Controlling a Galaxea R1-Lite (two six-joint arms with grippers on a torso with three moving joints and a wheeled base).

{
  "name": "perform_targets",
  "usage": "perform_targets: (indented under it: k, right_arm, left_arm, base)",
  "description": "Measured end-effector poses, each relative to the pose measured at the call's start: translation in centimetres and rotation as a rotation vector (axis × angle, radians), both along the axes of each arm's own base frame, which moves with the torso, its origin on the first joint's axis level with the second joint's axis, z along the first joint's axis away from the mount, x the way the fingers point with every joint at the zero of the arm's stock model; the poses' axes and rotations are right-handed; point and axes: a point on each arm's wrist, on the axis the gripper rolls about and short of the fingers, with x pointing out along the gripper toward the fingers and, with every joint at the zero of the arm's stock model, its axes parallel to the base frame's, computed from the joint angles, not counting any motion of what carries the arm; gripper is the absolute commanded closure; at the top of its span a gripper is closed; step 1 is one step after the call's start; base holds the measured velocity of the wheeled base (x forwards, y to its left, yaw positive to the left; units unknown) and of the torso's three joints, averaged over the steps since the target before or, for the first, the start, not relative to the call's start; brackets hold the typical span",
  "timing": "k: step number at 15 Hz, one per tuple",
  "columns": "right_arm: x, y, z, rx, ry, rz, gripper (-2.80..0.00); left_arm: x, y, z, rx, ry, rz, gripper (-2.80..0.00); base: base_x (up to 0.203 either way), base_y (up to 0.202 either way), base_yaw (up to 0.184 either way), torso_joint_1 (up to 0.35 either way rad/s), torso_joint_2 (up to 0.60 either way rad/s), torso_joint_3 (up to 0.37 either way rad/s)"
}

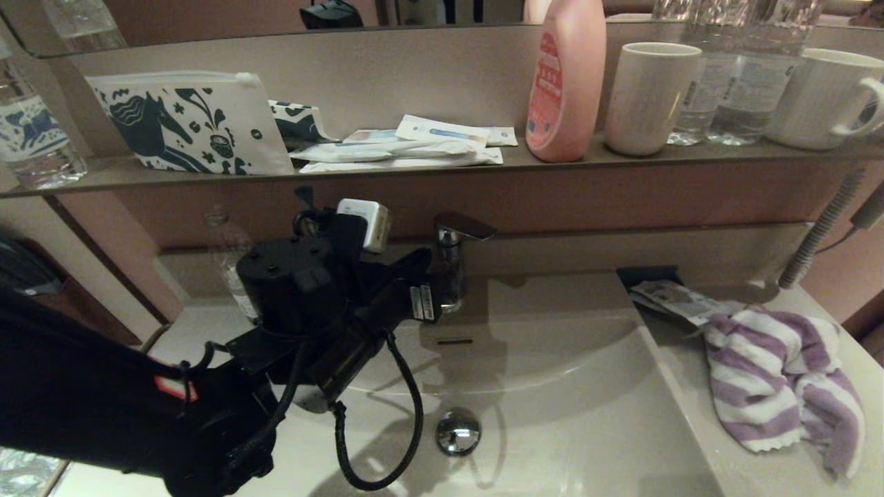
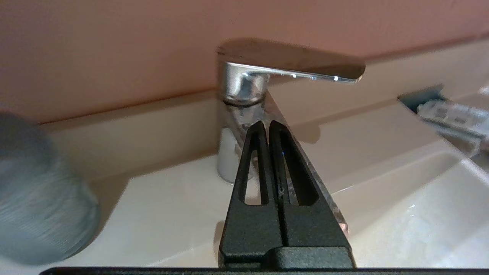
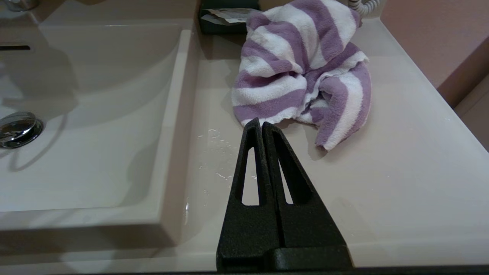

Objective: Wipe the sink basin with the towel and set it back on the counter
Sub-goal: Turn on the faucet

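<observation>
Closest to my head camera, the left arm reaches across the sink basin (image 1: 566,386), its end effector (image 2: 267,128) pressed together with nothing between the fingers, pointing at the chrome faucet (image 1: 452,259) on the back rim. From my left wrist camera the fingertips sit just in front of the faucet body, under its flat lever handle (image 2: 294,67); I cannot tell whether they touch it. A clear bottle (image 1: 231,266) stands on the rim beside that arm.

On my other side, the right end effector (image 3: 262,126) is likewise pressed together and empty, hanging over the table (image 3: 401,160) with its tips near the closest edge of the towel (image 3: 301,72). I cannot tell if they touch the cloth.

The purple-and-white striped towel lies crumpled on the table to the right of the basin, well clear of the drain plug (image 1: 458,431). Its far edge rests against a dark tray (image 1: 646,276) holding printed sachets. A few water drops (image 3: 214,152) shine on the table between the towel and the basin edge. The overflow slot (image 1: 454,341) shows in the curved back wall below the faucet.

Above, the dark shelf (image 1: 483,166) carries a horse-print pouch (image 1: 190,124), flat packets (image 1: 407,145), a pink bottle (image 1: 566,79), a cream cup (image 1: 649,96), water bottles (image 1: 739,76) and a white mug (image 1: 829,96).
</observation>
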Motion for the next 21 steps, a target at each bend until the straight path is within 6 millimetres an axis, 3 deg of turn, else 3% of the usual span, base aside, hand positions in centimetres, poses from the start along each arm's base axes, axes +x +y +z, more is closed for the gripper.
perform_targets:
  k: [9, 16, 21]
  right_arm:
    - [0.0, 0.0, 0.0, 0.000, 0.000, 0.000, 0.00]
    - [0.0, 0.0, 0.0, 0.000, 0.000, 0.000, 0.00]
    - [0.0, 0.0, 0.0, 0.000, 0.000, 0.000, 0.00]
  left_arm:
    - [2.2, -4.2, -0.1, -0.029, -0.033, -0.039, 0.00]
    - [3.1, -5.3, -1.2, -0.028, -0.015, -0.035, 0.00]
    - [4.2, -6.4, 0.2, -0.092, -0.061, -0.033, 0.00]
  base:
    - [0.000, 0.000, 0.000, 0.000, 0.00, 0.000]
    - [0.000, 0.000, 0.000, 0.000, 0.00, 0.000]
    - [0.000, 0.000, 0.000, 0.000, 0.00, 0.000]
